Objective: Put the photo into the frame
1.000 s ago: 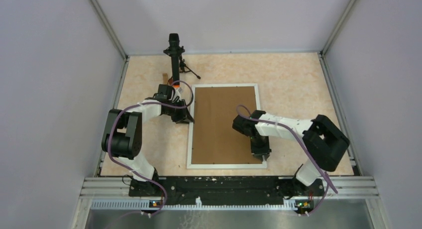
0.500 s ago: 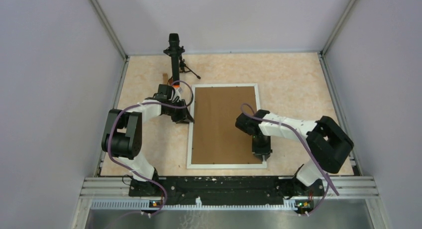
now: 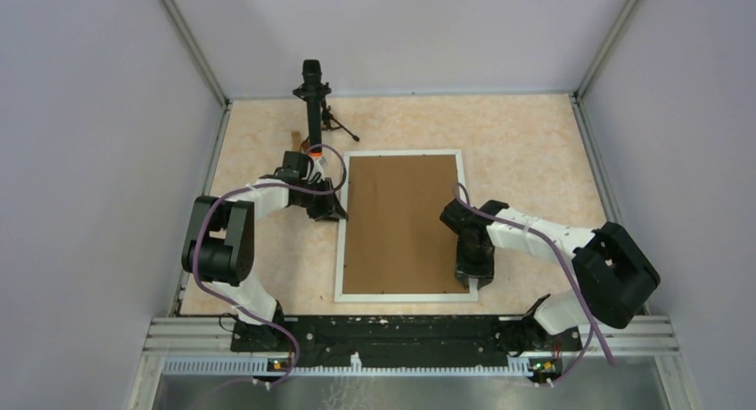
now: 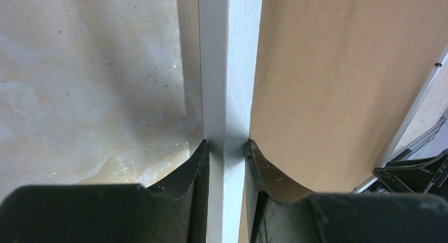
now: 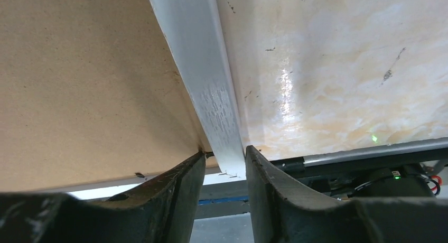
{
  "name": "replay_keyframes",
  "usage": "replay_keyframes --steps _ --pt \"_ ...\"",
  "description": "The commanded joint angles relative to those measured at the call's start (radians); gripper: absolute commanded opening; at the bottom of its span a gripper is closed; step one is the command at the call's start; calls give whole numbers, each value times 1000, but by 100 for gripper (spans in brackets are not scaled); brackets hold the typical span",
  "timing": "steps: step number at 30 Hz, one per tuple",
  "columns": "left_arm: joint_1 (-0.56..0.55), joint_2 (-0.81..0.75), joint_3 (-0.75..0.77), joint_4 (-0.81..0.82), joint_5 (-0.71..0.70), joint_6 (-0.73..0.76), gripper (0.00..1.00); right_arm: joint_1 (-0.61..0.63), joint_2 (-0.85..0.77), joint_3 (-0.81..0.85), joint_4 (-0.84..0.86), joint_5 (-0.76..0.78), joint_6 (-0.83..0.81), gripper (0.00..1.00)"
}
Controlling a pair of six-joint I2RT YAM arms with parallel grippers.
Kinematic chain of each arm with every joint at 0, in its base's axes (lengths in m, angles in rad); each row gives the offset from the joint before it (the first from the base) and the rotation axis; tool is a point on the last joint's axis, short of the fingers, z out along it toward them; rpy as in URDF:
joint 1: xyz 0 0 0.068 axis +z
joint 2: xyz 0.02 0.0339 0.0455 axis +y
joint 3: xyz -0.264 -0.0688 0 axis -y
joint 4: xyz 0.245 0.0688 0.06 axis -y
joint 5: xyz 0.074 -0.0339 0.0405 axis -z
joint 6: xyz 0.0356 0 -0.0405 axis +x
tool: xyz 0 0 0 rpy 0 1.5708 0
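Note:
The white frame [image 3: 406, 296] lies flat mid-table with a brown cardboard sheet [image 3: 397, 223] filling it. The photo shows in no view. My left gripper [image 3: 337, 216] is shut on the frame's left rail [image 4: 230, 68]; both fingers press its sides, with the cardboard [image 4: 327, 84] just to the right. My right gripper [image 3: 472, 281] sits at the right rail near the frame's near-right corner. In the right wrist view its jaws [image 5: 224, 153] straddle the rail [image 5: 203, 68] and stand open, with a gap on the cardboard [image 5: 79, 79] side.
A black stand [image 3: 312, 98] rises at the back left, just beyond the frame's far-left corner. A metal rail [image 3: 410, 330] runs along the near table edge. Grey walls close in the left, right and back sides.
The right arm's elbow has swung out to the right and its gripper has shifted slightly right along the frame's near-right corner, with its jaws spread wider. The left arm and frame have not moved.

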Motion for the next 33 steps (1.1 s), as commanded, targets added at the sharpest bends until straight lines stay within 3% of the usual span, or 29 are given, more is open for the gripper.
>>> replay_keyframes --steps 1,5,9,11,16,24,33 --pt "11 72 -85 -182 -222 46 0 16 146 -193 742 -72 96 45" --pt "11 68 -84 -186 -233 49 0 16 101 -114 607 -70 30 46" --pt "10 56 -84 -191 -261 54 0 5 -136 7 400 -2 -84 70" --pt "10 58 -81 -193 -264 55 0 -64 -181 57 336 -27 -168 73" --pt "9 64 -72 -194 -262 59 0 -257 -82 146 339 -163 -391 64" --pt "9 64 -71 -196 -273 65 0 -430 116 319 315 -207 -561 28" --pt "10 74 -71 -196 -270 66 0 -477 215 343 338 -221 -593 27"
